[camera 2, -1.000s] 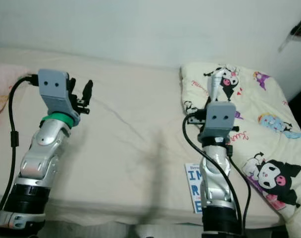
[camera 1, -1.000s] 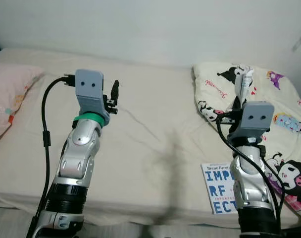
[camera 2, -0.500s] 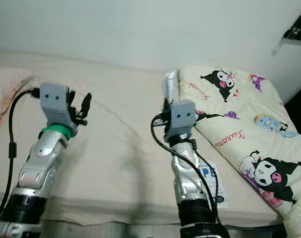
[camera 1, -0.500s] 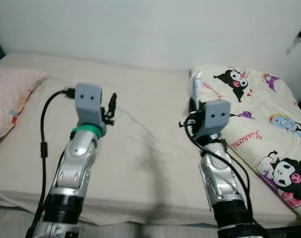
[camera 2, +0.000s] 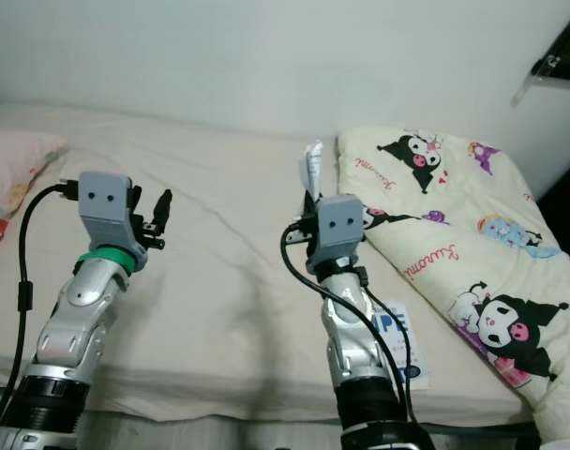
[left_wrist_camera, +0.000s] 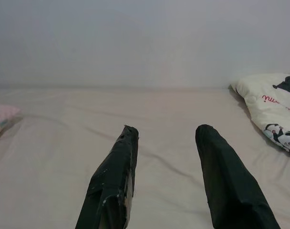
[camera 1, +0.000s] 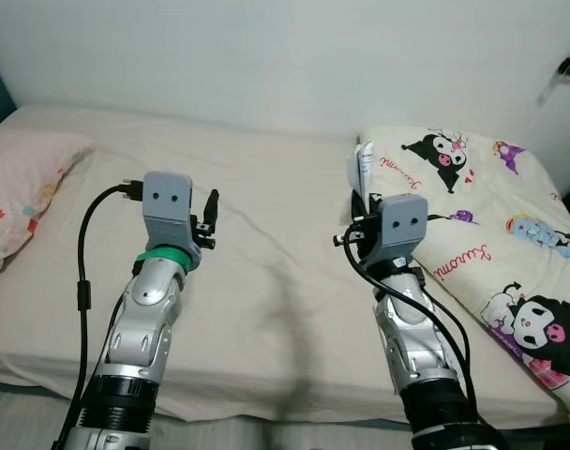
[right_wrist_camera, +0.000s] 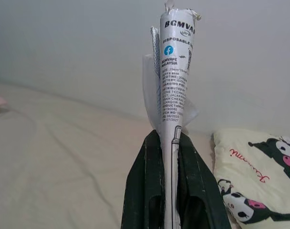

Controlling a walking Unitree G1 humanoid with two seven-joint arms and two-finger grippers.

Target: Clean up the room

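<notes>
My right gripper (right_wrist_camera: 170, 138) is shut on a flat white printed packet (right_wrist_camera: 176, 62), which sticks up from between its fingers. In the head views the packet (camera 1: 363, 167) is held upright above the cream bed sheet (camera 1: 266, 244), just left of the cartoon-print blanket (camera 1: 491, 216). My left gripper (left_wrist_camera: 166, 131) is open with nothing between its fingers; it hovers over the sheet's left half (camera 1: 210, 208). A blue-and-white book (camera 2: 397, 337) lies near the bed's front edge, partly hidden behind my right arm.
A pink patterned pillow (camera 1: 18, 183) lies at the bed's left end. The folded blanket covers the right end. A white wall (camera 1: 285, 56) runs behind the bed. The front edge of the mattress (camera 1: 266, 408) is just below my arms.
The camera has shifted. My right arm has carried the packet leftward, from over the blanket to over the bare sheet. The left arm has moved too.
</notes>
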